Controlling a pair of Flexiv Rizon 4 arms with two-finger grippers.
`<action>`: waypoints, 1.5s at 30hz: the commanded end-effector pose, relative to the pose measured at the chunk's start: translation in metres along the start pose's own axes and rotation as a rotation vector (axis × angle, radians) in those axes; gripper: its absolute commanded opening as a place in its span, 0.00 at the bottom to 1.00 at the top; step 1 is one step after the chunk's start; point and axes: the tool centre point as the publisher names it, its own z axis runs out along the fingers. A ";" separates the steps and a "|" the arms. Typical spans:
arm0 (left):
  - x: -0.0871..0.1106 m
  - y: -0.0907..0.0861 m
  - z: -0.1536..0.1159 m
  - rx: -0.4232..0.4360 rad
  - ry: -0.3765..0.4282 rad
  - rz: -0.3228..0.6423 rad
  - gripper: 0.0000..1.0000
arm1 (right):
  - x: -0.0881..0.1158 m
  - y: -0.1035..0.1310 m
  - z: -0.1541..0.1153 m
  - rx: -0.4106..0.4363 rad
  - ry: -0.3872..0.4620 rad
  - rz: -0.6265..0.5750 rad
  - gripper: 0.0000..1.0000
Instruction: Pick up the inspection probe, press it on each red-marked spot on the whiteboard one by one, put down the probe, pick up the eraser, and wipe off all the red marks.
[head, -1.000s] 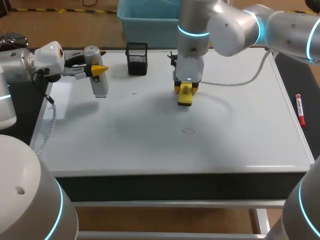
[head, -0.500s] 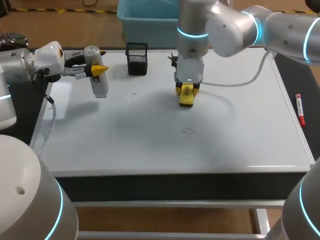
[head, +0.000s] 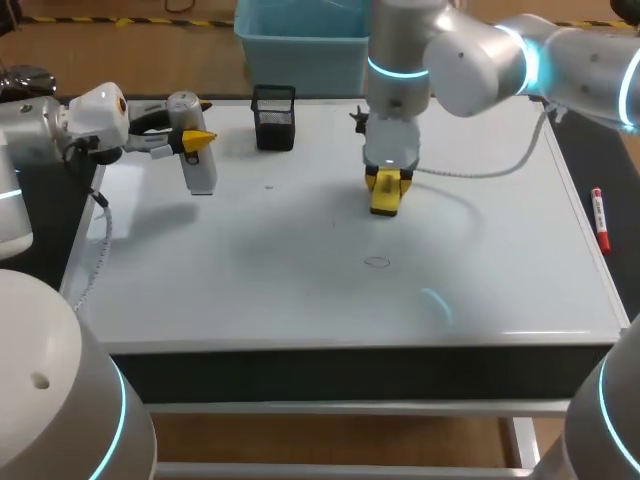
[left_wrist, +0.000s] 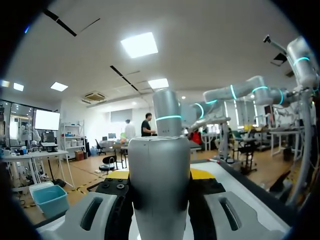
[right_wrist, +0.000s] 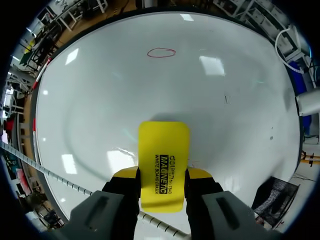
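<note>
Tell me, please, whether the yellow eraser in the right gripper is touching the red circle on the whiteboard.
Apart. The right wrist view shows bare whiteboard between the eraser in the right gripper and the red circle ahead of it.

a black mesh pen holder (head: 273, 118) stands upright near the tabletop's (head: 592, 160) far edge; a red marker (head: 599, 220) lies along its right margin.

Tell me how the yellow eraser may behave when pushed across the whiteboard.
Probably stiff: the eraser shows a flat block shape, unbent in the right gripper. It likely slides easily, since the whiteboard looks smooth and glossy.
</note>
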 end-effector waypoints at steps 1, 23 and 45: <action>-0.001 0.000 0.000 0.001 0.001 0.001 0.00 | 0.020 0.000 -0.001 0.007 -0.006 0.014 0.00; -0.001 0.000 0.000 0.001 0.001 0.001 0.00 | 0.033 0.006 -0.041 0.120 -0.008 0.048 0.00; -0.001 0.000 0.000 0.001 0.001 0.001 0.00 | -0.048 0.027 -0.011 0.111 -0.028 -0.173 0.00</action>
